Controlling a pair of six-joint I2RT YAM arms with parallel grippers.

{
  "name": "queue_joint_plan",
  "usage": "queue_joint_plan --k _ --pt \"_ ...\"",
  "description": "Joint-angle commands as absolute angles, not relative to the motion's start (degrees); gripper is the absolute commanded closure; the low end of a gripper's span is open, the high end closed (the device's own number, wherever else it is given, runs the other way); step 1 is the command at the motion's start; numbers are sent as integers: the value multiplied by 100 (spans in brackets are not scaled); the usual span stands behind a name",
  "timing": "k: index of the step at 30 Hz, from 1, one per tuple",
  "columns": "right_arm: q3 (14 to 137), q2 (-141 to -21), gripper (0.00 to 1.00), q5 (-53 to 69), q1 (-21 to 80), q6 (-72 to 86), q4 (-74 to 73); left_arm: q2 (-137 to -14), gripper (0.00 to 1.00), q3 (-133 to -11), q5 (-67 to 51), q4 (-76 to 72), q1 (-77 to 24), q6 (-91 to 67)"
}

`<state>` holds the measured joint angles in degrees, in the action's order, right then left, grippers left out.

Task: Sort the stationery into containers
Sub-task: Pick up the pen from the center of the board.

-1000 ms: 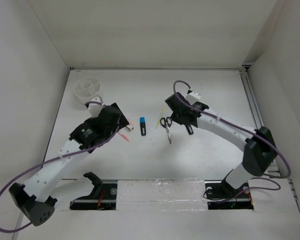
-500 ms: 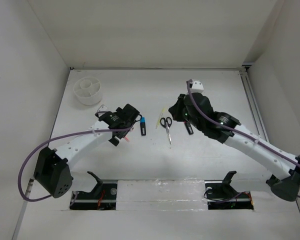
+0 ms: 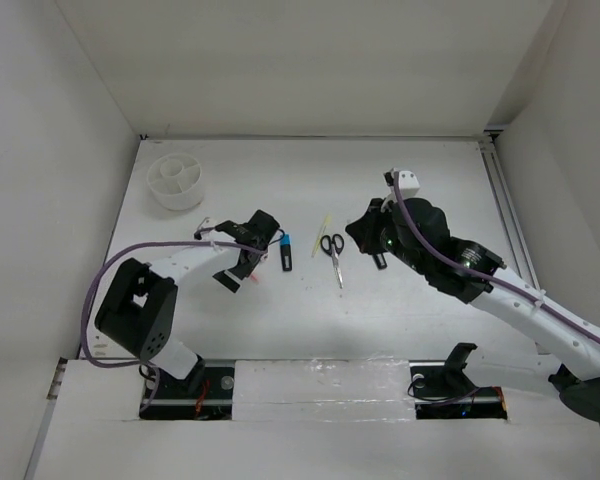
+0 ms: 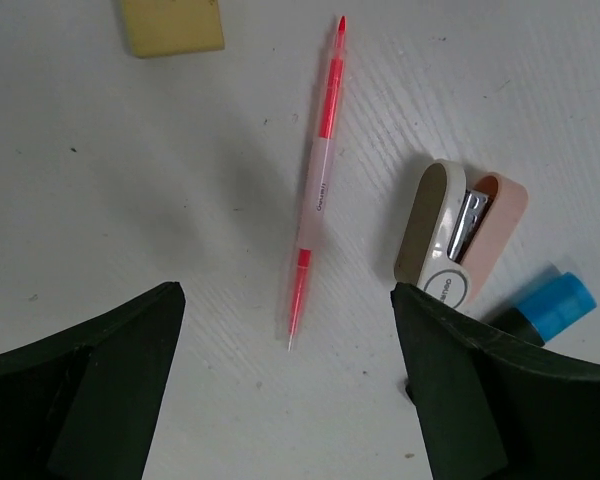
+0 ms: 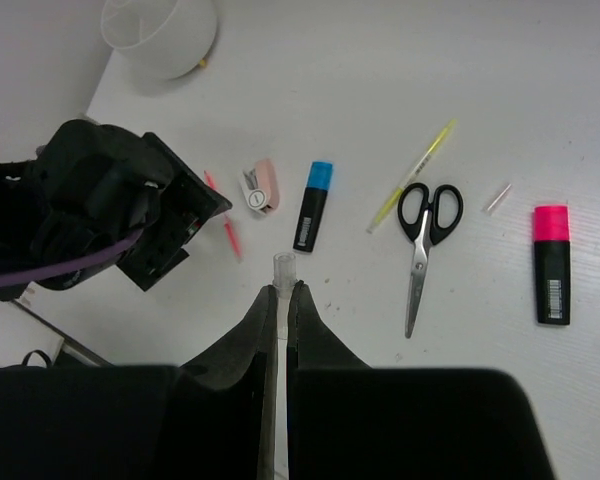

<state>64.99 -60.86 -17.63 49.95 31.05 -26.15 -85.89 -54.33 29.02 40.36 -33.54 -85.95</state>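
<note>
Left gripper (image 4: 285, 300): jaws wide apart, nothing held. It points down at the table (image 3: 430, 180) over the pen (image 4: 318, 190). The pen lies flat, and in the left wrist view its near tip sits between the two fingers (image 4: 90, 380); neither finger touches it.

Eraser (image 4: 172, 25): on the table left of the pen's far end, apart from it.

Mini stapler (image 4: 430, 235), white and pink: just right of the pen, not touching it. The blue-cap marker (image 4: 555, 305) lies close on the stapler's other side.

Right gripper (image 5: 282, 300): jaws pressed together. A clear stub (image 5: 283, 268) shows at the fingertips, held between them. The gripper sits above the table, near the scissors (image 5: 420, 235).

Scissors: blades closed, handles toward the far side. Yellow stick (image 5: 412, 175): slanted, its lower end just beside the left handle loop. Pink-cap marker (image 5: 551, 265): right of the scissors, apart from them.

Cup (image 5: 165, 45): upright at the far left of the table, well apart from every item. Top view shows nothing inside it.
</note>
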Motion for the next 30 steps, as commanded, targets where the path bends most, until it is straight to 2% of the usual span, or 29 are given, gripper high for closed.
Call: queue_joint_plan --k 1,3,9,16,30 --pt "6539 -5968 100 -1652 5036 2944 -2259 -8762 19 -5379 3094 3850 -3305 -8684" --pt "6539 -5968 100 -1582 5036 2944 -2207 -8841 23 -5379 3041 3710 -3182 -8561" --pt "6592 -5968 100 -1529 5036 2892 -2206 -8903 43 -5011 2672 3173 -2971 -8263" --pt "6653 -5968 100 -1529 5036 2892 -2153 -9281 47 -5018 2488 3059 -2918 -8034" --pt "6548 -5643 100 -1863 5089 3164 -2101 -10133 65 -5589 2066 3691 -2865 -7796"
